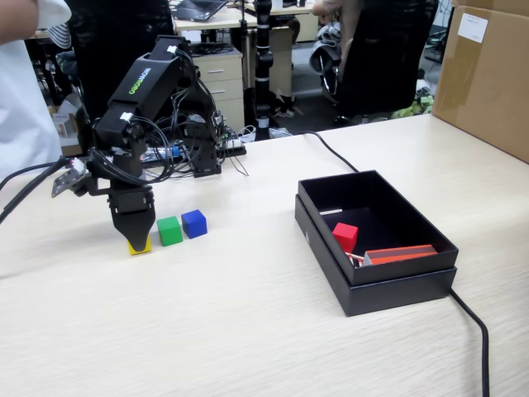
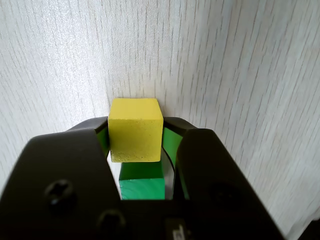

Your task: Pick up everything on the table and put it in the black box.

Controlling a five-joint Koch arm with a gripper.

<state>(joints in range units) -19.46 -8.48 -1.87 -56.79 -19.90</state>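
while gripper (image 2: 135,142) clamps yellow cube (image 2: 135,130) between jaws, cube rests on table (image 1: 248,314).

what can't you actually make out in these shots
- Yellow cube: fixed view shows only its bottom edge; the gripper covers the rest.
- Blue cube: outside the wrist view.
- Black box: its near wall hides part of the floor; the red cube shows.
- Cable: cut off by the bottom edge.
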